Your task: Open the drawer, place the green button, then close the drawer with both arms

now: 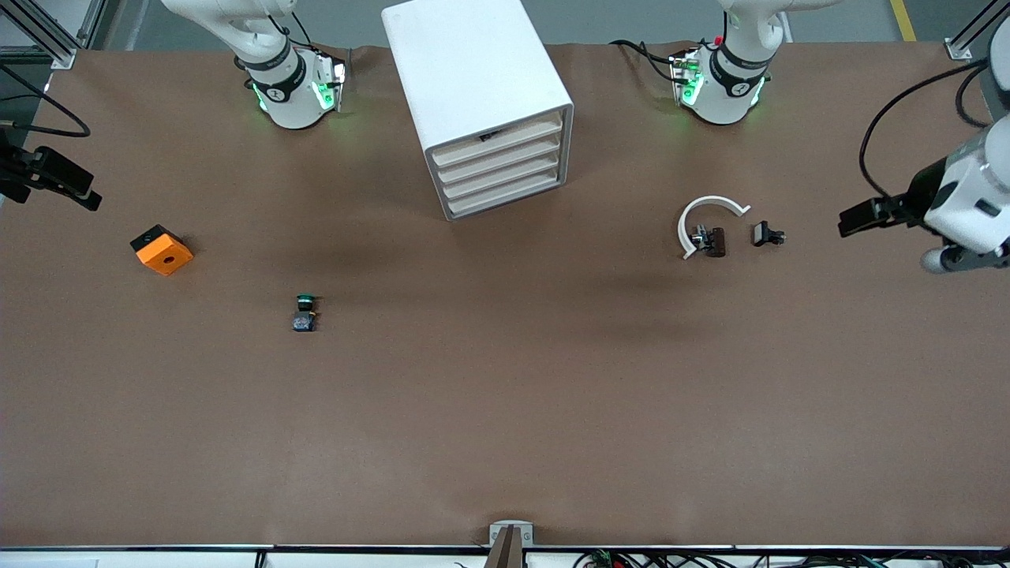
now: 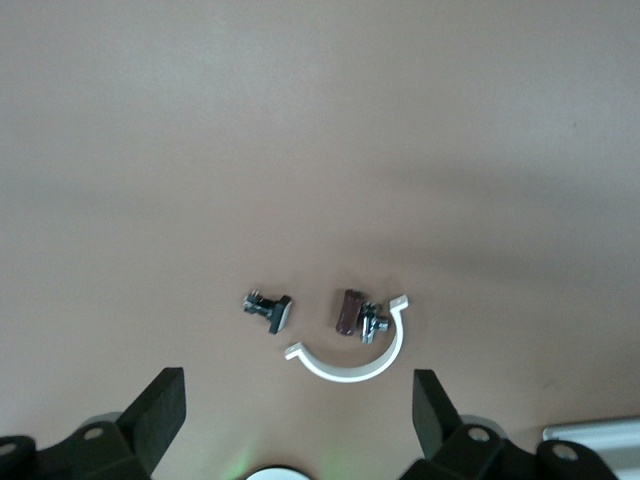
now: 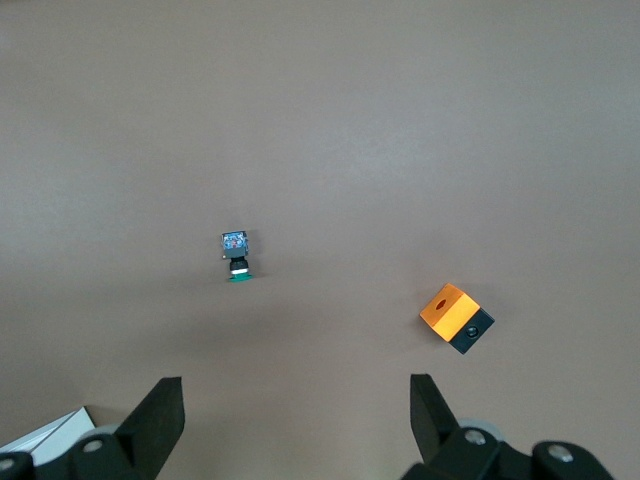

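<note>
Button (image 1: 304, 313) lies alone, drawers shut, both pincers (image 2: 298, 400) (image 3: 296, 400) wide

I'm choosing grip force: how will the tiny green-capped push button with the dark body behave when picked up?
The green-capped push button lies on its side on the brown table, so its round cap may let it roll if nudged. It looks small and probably light. The hard, stepped body probably won't deform, but could twist between fingers.

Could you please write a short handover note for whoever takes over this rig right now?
Left gripper: open, empty, up at the left arm's end of the table.
Right gripper: open, empty, up at the right arm's end.
White boxy cabinet: all four cream-fronted drawers shut.
Small green-capped push button lies on the brown table, nearer the front camera than the cabinet, toward the right arm's end.
Done: nothing.
Left: open, place, close.
</note>
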`<state>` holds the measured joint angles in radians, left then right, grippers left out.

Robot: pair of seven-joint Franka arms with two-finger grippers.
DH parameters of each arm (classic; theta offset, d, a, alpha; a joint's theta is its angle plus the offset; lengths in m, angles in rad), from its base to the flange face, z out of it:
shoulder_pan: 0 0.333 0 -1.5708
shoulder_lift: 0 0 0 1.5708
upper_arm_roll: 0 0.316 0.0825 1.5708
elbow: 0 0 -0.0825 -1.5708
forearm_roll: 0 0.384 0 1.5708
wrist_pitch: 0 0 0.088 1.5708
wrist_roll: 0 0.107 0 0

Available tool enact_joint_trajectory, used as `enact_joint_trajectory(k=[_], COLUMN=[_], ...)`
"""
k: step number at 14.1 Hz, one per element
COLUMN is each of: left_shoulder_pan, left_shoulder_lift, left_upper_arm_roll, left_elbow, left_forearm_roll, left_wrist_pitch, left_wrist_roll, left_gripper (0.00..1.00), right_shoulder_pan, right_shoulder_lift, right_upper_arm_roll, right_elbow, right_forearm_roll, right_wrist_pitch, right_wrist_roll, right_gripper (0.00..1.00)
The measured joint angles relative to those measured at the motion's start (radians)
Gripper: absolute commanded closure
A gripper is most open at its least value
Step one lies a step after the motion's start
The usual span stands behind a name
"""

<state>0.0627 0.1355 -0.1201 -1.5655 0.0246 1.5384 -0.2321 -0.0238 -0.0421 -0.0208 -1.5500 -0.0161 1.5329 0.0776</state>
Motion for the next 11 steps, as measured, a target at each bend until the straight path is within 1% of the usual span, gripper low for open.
enact_joint_trajectory(k=[2,5,9,11], left_shoulder_pan=[-0.018,-0.076,-0.145,-0.185], left_shoulder_lift=[0.054,0.136,0.251,0.303], left_upper_arm_roll=[-0.009,-0.015,-0.017,-0.018], left_elbow=[0.003,0.007,0.010,0.011], left_forearm_roll=[-0.013,-0.028,-0.115,-0.130], left_wrist_pitch=[0.020,0.062,0.104,0.119], left_wrist_roll=[-0.097,-0.252,-0.488,-0.613], left_gripper=[0.00,0.00,0.00,0.00], right_shoulder_pan=[0.000,0.006,0.029,0.038], right_shoulder_lift=[0.000,0.001,0.012,0.021], right_upper_arm_roll=[0.002,0.011,0.017,0.018], right_elbow=[0.000,-0.001,-0.003,-0.003], right_forearm_roll=[0.000,0.000,0.000,0.000], right_wrist_pitch=[0.000,0.000,0.000,0.001], right_wrist_roll=[0.000,0.000,0.000,0.000], right_gripper=[0.00,0.00,0.00,0.00])
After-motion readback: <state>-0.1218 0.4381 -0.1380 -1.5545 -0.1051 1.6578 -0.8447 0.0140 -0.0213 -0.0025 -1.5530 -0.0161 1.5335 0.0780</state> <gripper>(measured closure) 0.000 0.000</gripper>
